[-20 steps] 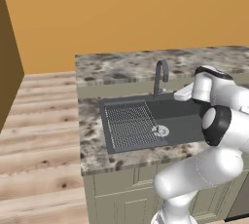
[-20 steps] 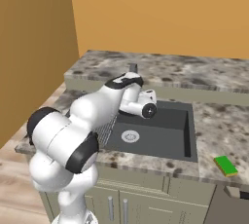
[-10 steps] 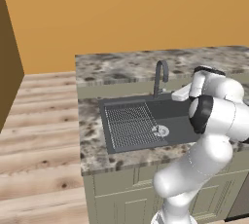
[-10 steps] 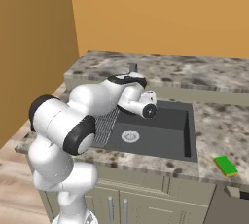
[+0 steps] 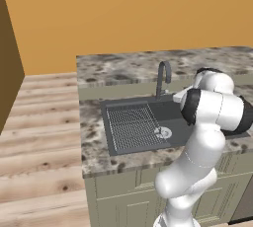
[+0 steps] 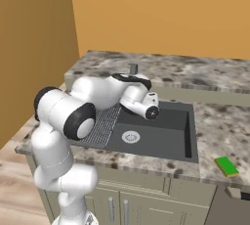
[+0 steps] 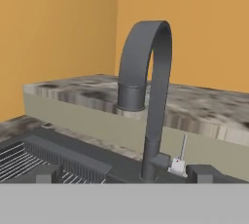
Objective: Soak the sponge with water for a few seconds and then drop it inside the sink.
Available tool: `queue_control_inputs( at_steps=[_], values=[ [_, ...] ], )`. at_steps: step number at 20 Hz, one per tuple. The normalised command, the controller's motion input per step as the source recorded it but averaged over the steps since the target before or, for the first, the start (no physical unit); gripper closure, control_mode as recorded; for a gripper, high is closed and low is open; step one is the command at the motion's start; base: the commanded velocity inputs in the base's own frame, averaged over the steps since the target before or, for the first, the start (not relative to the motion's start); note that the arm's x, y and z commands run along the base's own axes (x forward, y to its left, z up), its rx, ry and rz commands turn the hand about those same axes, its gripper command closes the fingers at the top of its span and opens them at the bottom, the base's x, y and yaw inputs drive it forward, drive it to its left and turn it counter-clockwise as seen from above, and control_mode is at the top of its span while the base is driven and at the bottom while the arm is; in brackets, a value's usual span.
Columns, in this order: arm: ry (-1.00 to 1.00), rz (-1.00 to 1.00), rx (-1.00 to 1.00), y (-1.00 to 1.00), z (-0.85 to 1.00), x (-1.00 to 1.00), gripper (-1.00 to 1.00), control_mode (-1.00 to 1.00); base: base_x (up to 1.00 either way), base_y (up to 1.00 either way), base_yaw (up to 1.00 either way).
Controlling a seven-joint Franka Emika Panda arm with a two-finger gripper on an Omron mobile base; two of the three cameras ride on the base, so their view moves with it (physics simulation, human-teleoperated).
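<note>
Clearly the work has hardly begun, for the two-finger gripper (image 7: 124, 173) carries nothing: in the hand view its two small dark fingertips (image 7: 47, 173) stand wide apart at the bottom with only air between them, so the claw is open and empty. It hovers low over the wide dark-grey rectangular sink (image 6: 171, 138), and the hand camera looks straight at the dark arched faucet (image 7: 148, 96), which suggests the arm is lining up on the tap and not on anything to be carried. Just beside the foot of the faucet stands a small pale lever handle (image 7: 181, 157), upright and thin; it sits between the fingertips in that view, so my judgement is that turning on the water is the step in hand, though the lever is small and I cannot tell how close the fingers are to it. No stream falls from the spout, so the water is not yet running. Below and to one side lies the ribbed grid drainboard (image 5: 132, 127), with the round pale drain (image 6: 131, 137) next to it in the basin floor. Farther off, the flat bright-green rectangular sponge (image 6: 226, 166) lies untouched on the speckled grey stone counter (image 6: 219, 126) to the right of the sink, well apart from the gripper, still to be fetched. Behind everything rises the plain orange wall (image 6: 161, 13).
</note>
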Motion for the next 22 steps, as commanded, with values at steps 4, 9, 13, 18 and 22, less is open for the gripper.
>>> queue_control_inputs(
  at_steps=[4, 9, 13, 18, 22],
  values=[
    [0.00, 0.00, 0.00, -0.02, -0.06, 0.23, -1.00, -1.00, 0.00, 0.00, 0.00],
    [0.00, 0.01, 0.00, -0.04, -0.08, 0.21, -1.00, -1.00, 0.00, 0.00, 0.00],
    [0.00, 0.01, 0.00, -0.03, -0.08, 0.24, -1.00, -1.00, 0.00, 0.00, 0.00],
    [0.00, 0.02, 0.00, -0.05, -0.11, 0.26, -1.00, -1.00, 0.00, 0.00, 0.00],
    [0.00, 0.04, 0.00, -0.08, -0.10, 0.22, -1.00, -1.00, 0.00, 0.00, 0.00]
  ],
)
